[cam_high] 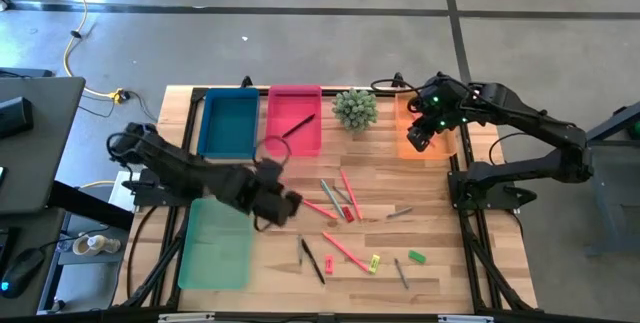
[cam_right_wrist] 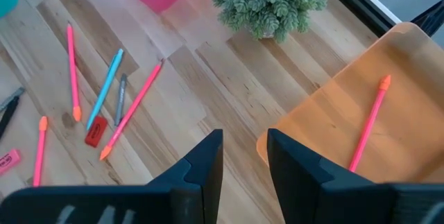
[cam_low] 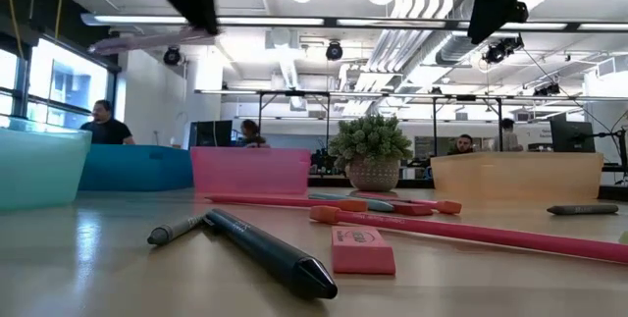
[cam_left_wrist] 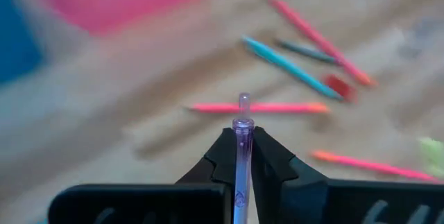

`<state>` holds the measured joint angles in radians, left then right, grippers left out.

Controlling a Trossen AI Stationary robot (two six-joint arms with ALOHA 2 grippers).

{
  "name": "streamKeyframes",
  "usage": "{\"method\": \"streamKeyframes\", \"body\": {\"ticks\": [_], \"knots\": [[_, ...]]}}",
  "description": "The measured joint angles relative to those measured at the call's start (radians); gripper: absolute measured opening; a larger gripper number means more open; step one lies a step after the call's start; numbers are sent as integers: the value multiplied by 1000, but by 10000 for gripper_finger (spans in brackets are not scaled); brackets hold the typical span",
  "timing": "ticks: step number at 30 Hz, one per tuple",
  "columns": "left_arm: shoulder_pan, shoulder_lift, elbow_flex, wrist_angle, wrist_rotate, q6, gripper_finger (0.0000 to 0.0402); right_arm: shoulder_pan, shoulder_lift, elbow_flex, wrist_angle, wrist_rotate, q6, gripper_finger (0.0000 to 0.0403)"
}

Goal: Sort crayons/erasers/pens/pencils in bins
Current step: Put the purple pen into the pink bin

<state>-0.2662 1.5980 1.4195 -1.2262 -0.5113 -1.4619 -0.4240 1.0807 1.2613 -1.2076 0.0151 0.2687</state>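
My left gripper point(cam_left_wrist: 241, 135) is shut on a clear purple pen point(cam_left_wrist: 243, 113), high above the table's middle point(cam_high: 288, 203), between the pale-green bin point(cam_high: 215, 248) and the loose sticks. My right gripper point(cam_right_wrist: 244, 144) hovers open over the near edge of the orange bin point(cam_right_wrist: 326, 106), with nothing between its fingers. A pink pencil point(cam_right_wrist: 368, 130) lies in that bin. The teal-blue bin point(cam_high: 228, 123) and the pink bin point(cam_high: 295, 113) stand at the far edge, and a dark pen point(cam_high: 300, 123) lies in the pink one. Red point(cam_high: 348, 213), yellow point(cam_high: 374, 261) and green point(cam_high: 416, 256) erasers lie on the wood. My left gripper pinches the pen's shaft point(cam_left_wrist: 242, 151) between its two fingers. The pen runs across the fingers and its end sticks out past the fingertips. In the low view the pen point(cam_low: 147, 40) hangs nearly level, lifted well clear of the table.
A small potted plant point(cam_high: 354, 109) stands between the pink and orange bins. Pink sticks point(cam_high: 345, 250), a teal pen point(cam_right_wrist: 105, 89), grey pens point(cam_high: 400, 213) and black pens point(cam_high: 312, 261) lie scattered over the table's middle and near side.
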Motion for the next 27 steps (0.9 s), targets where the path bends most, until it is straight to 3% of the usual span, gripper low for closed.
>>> {"method": "streamKeyframes", "body": {"ticks": [5, 9, 19, 27], "knots": [[71, -64, 0, -199, -61, 7, 6, 0, -1, 0, 0, 0, 2, 105], [152, -117, -28, -254, -105, 61, 6, 0, -1, 0, 3, 0, 3, 105], [458, -375, -290, -109, -114, 272, 6, 0, 0, 0, 24, 5, 20, 105], [716, -413, -358, 19, -98, 582, 6, 0, 0, 0, 100, 20, 48, 105]]}}
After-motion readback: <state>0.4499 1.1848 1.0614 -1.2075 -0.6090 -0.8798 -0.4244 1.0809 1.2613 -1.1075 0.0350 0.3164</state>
